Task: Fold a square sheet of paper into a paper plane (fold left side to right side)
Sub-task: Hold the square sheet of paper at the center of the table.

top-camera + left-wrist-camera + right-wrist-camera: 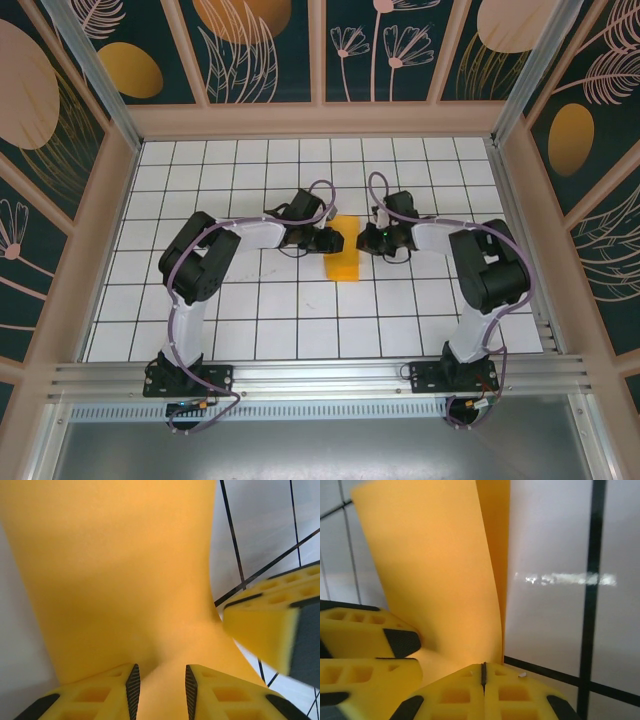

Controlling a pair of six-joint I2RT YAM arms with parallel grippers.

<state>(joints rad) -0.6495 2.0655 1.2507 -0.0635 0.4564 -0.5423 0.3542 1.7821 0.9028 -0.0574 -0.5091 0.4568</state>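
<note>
The left gripper point(333, 241) and right gripper point(368, 240) met at the middle of the table point(300, 320). The sheet of paper point(343, 262) curled up between them, so nothing could pass there. The left jaws stood a little apart with paper in the gap, and the right jaws were closed on its edge. The left arm's elbow point(190, 265) and the right arm's elbow point(492, 268) blocked the tiles to either side. Bare tiles lay free along the far rows and in the near middle. The left wall point(100, 230), far wall point(320, 120) and right wall point(545, 230) shut in three sides.
</note>
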